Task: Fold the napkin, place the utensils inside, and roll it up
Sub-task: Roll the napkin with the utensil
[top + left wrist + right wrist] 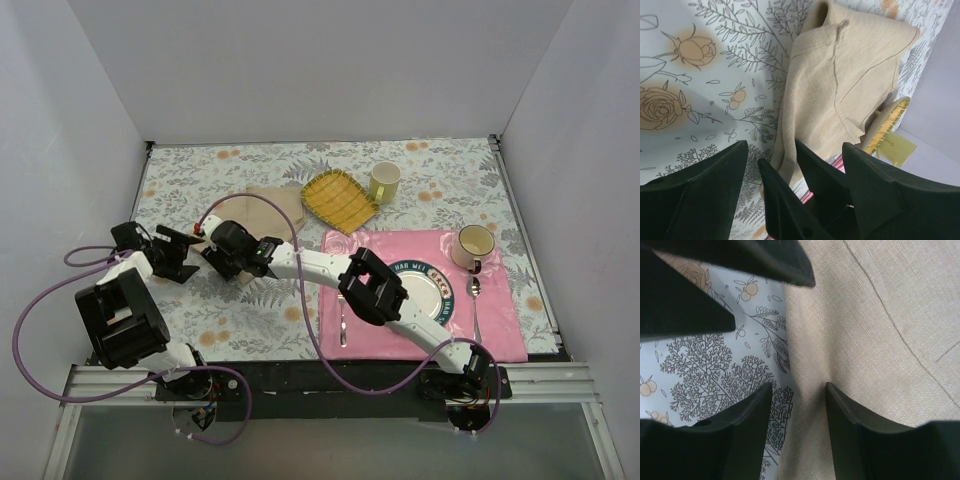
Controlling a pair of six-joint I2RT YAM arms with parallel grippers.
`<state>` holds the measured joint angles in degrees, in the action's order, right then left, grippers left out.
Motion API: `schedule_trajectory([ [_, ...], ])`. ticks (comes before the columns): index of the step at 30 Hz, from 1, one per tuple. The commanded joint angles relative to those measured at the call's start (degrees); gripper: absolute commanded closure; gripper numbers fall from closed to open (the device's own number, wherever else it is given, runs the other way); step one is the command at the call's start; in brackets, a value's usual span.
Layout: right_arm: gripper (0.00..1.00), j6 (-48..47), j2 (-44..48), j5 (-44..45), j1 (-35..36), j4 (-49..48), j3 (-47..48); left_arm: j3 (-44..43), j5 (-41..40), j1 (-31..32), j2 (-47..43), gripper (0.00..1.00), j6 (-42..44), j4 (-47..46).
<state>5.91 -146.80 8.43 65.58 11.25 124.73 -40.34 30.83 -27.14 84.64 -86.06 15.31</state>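
The beige napkin [268,205] lies crumpled on the floral tablecloth at the back left, with its near end under my right gripper. My right gripper [212,250] is open, and its jaws straddle the napkin's edge [880,315] down at the table. In the right wrist view the gap [799,386] holds cloth and table. My left gripper [190,248] is wide open and empty just left of it. The right gripper's fingers [815,180] stand between its jaws in front of the napkin [840,75]. A spoon [475,300] and another utensil [342,325] lie on the pink placemat [500,330].
A plate [440,290] on the placemat is partly hidden by the right arm. A cream mug [472,245] stands on the mat's far right corner. A yellow woven basket [340,200] and a yellow-green mug [384,180] sit to the right of the napkin. White walls enclose the table.
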Motion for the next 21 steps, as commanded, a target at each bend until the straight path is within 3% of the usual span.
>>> schedule_trajectory([
  [1,0.41,1.82,7.39,-2.27,-1.16,3.34,-0.62,-3.25,-3.30,0.15,-2.73,0.26,1.42,0.24],
  [11,0.36,7.97,18.30,-9.82,-5.46,0.18,-9.85,-5.72,-4.98,0.15,1.22,0.35,1.07,-1.51],
  [21,0.36,9.82,24.01,-10.19,-12.75,-2.54,-20.66,-8.00,-6.13,2.44,6.94,0.45,1.86,-3.18],
])
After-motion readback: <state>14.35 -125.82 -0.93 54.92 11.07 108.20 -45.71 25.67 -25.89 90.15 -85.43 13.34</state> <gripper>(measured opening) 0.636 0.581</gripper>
